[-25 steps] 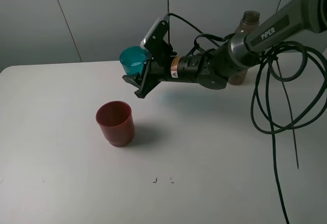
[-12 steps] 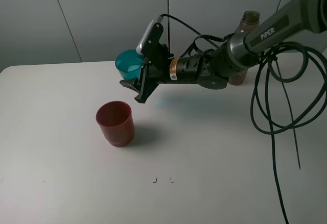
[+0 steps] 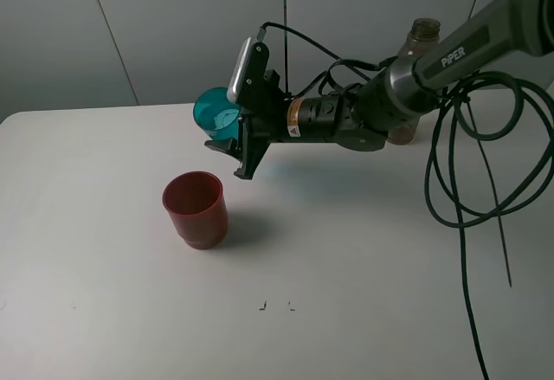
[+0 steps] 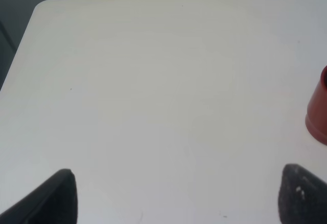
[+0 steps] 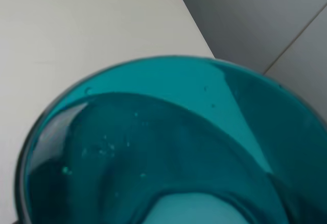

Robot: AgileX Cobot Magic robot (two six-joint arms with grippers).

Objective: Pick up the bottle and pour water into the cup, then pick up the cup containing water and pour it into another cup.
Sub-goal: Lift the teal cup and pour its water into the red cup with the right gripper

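The white table [image 3: 104,311] is bare on the left side. The left gripper [image 4: 181,201] shows only in its own wrist view. Its 2 dark fingertips [image 4: 59,196] are spread wide apart over the table, with nothing between them. The red cup [image 4: 318,113] peeks in at the edge of that view.

In the high view, the red cup [image 3: 196,209] stands upright on the table, left of the middle. Its open mouth faces up.

Just up and to the right of it is the teal cup [image 3: 215,112]. It is up in the air, not on the table, and it does not touch the red cup. It is tipped over on a slant. The right gripper [image 3: 228,136] is pinching the teal cup from 2 sides. In the right wrist view, the teal cup [image 5: 163,147] fills about the lower two thirds of the picture, and tiny bubbles show inside it.

The right arm [image 3: 381,107] reaches in from the right. Behind it stands the bottle [image 3: 422,35], upright, at the back of the table. Black cables [image 3: 459,164] hang in loops on the far right.
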